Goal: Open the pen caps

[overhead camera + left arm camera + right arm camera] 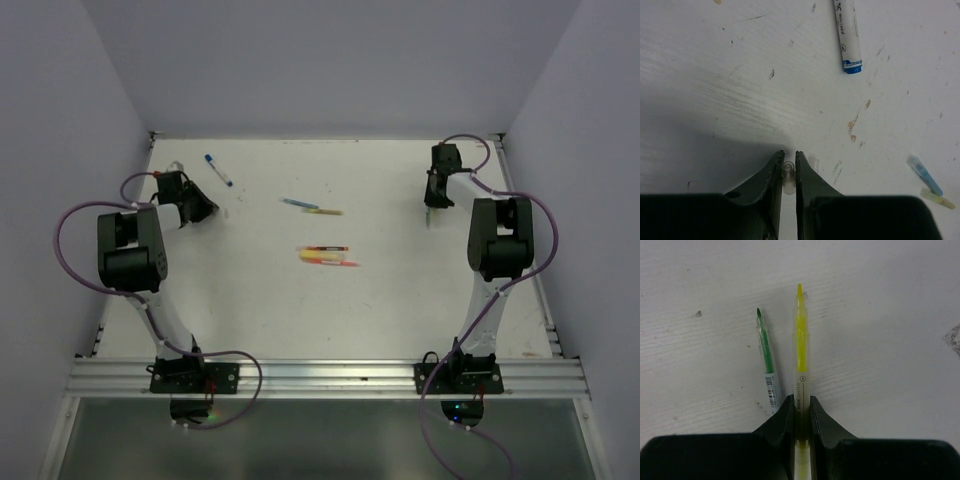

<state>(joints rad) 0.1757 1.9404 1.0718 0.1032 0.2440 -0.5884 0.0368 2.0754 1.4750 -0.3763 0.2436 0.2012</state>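
My left gripper (pixel 788 154) is shut on a tiny clear pen cap (pixel 788 176), low over the table at the far left (pixel 205 212). A second clear cap (pixel 813 161) lies just beside its right finger. A blue-and-white pen (pixel 847 35) lies ahead of it, also in the top view (pixel 218 169). My right gripper (pixel 801 399) is shut on a yellow highlighter (pixel 800 350) with its tip bare, at the far right (pixel 432 208). A green pen (pixel 766 357), tip bare, lies on the table just to the left of the highlighter.
Mid-table lie a light blue pen (pixel 295 203) with a yellow one (pixel 325 211), and nearer, a red-and-black pen (pixel 324 249), a yellow one (pixel 332 262) and a pinkish-red one side by side. The light blue pen's end (pixel 924 175) shows at the left wrist view's right edge. Walls border the table's left, far and right sides.
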